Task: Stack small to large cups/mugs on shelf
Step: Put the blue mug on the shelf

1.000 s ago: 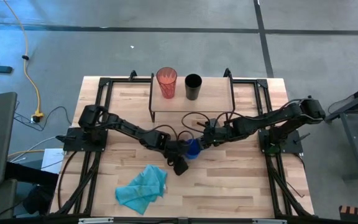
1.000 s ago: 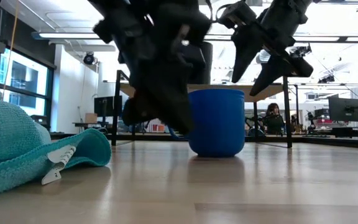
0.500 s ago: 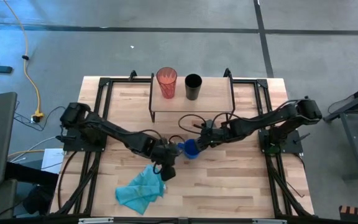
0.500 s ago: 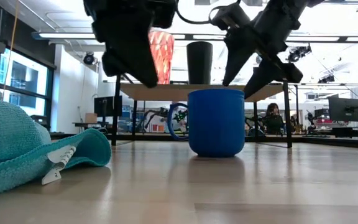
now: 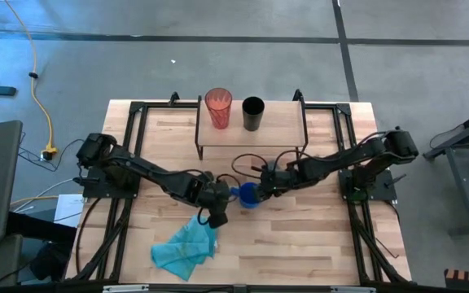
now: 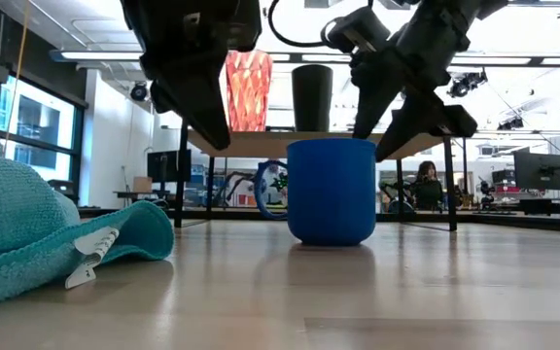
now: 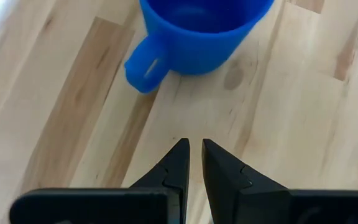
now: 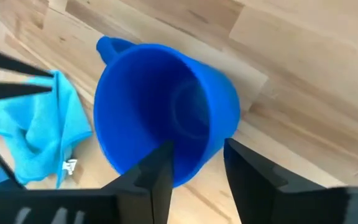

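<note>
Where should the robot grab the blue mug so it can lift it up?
Probably by the rim wall of the blue mug, on the side away from its handle. The mug stands upright and open, and the right gripper already straddles that wall, one finger inside, one outside.

High view: overhead, straight down, taking in the whole tabletop (image 5: 300, 236) and surrounding floor. Low view: at tabletop height, level, facing across into the room; the blue mug (image 6: 331, 191) close ahead, the shelf (image 6: 290, 143) behind it. Left wrist view: close, angled down past its own dark fingers (image 7: 178, 163) at the same mug. Right wrist view: very near, into the mug's mouth. All four share the mug.
</note>
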Robot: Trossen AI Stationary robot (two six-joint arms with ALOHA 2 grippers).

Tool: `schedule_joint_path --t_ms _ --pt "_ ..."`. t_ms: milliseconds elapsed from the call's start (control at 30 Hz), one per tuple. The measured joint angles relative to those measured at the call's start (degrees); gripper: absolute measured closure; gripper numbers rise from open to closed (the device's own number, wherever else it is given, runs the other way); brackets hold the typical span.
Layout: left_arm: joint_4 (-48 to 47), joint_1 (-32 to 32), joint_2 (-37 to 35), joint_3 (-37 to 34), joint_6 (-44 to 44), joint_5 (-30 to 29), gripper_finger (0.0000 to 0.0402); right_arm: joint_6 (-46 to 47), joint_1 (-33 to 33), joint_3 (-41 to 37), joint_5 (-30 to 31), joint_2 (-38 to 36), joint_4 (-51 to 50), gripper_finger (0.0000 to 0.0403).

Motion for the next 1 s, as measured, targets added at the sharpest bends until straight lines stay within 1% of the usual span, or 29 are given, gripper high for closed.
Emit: schedule_joint_path --t_ms 267,1000 --pt "-0.2 0.0 0.0 0.0 -0.1 0.0 0.0369 4.9 0.9 0.0 0.0 0.1 -2.1 0.0279" --pt "-0.4 0.0 0.0 0.0 0.5 -1.0 0.0369 10.5 0.9 0.0 0.2 0.8 -0.2 0.0279"
